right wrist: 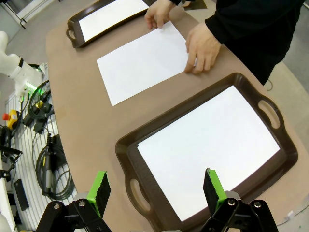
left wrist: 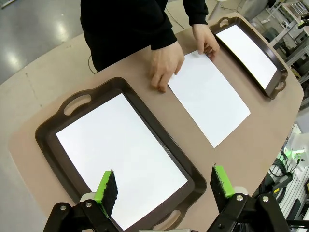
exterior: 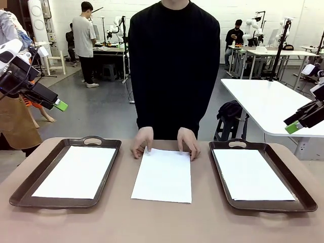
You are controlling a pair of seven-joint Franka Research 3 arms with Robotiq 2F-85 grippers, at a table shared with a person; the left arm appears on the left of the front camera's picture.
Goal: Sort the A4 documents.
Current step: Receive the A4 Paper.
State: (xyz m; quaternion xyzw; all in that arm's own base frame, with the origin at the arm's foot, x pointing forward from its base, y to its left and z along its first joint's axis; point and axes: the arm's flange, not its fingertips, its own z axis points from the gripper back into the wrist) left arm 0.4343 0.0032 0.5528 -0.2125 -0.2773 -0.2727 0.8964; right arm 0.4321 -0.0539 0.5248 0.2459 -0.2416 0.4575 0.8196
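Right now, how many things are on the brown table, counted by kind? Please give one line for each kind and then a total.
White A4 sheets: 3 (one in the left tray, one bare on the table in the middle, one in the right tray)
Dark brown trays: 2 (left, right)
Total: 5

No legible text anywhere.

One sheet [exterior: 163, 175] between two trays [exterior: 30, 188] [exterior: 298, 195], each holding paper
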